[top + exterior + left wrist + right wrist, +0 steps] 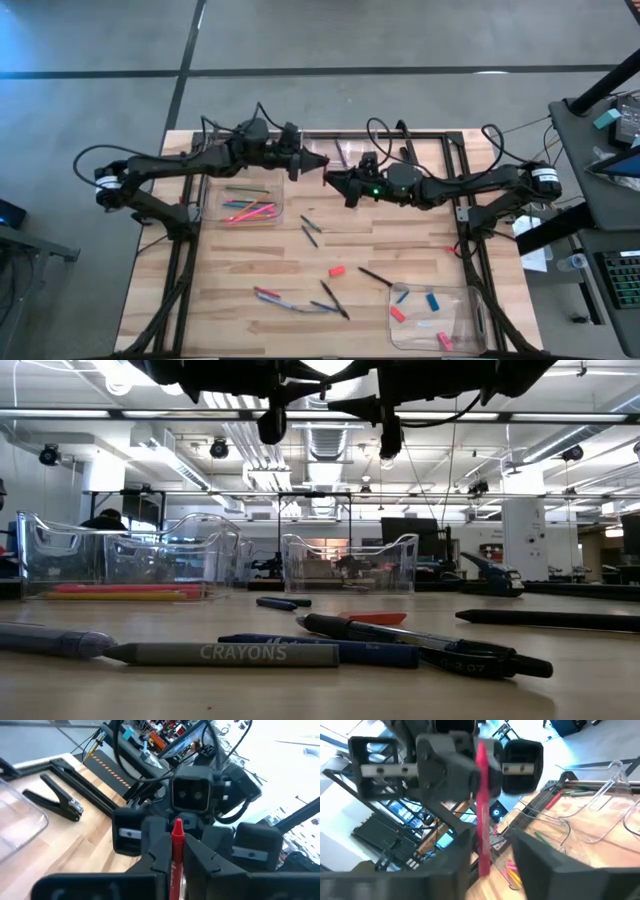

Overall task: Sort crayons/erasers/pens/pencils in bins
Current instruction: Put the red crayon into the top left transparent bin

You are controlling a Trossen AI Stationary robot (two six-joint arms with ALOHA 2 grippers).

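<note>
High above the table's far middle, my two grippers meet nose to nose. My left gripper (318, 166) (176, 846) is shut on a red crayon (177, 832) (481, 795). My right gripper (336, 180) (492, 840) faces it, open, with its fingers on either side of the crayon's other end and a gap showing beside the stick. Pens (310, 228), crayons (275, 297) and a red eraser (337, 270) lie loose on the wooden table. The left bin (212, 205) holds pink and orange sticks, and the near right bin (470, 300) holds erasers. My left gripper pinches the red crayon's paper-wrapped shaft (174, 862) between its two fingers. It comes in level from the table's left side. The crayon's bare red end (177, 826) sticks out past the fingertips toward the right gripper. The crayon is lifted well clear of the table.
Two more clear bins (350, 565) stand along the far edge under the grippers. A dark clamp (60, 802) lies on the table's far rail. In the low view a grey crayon (225, 653) and dark pens (420, 640) lie near the front edge.
</note>
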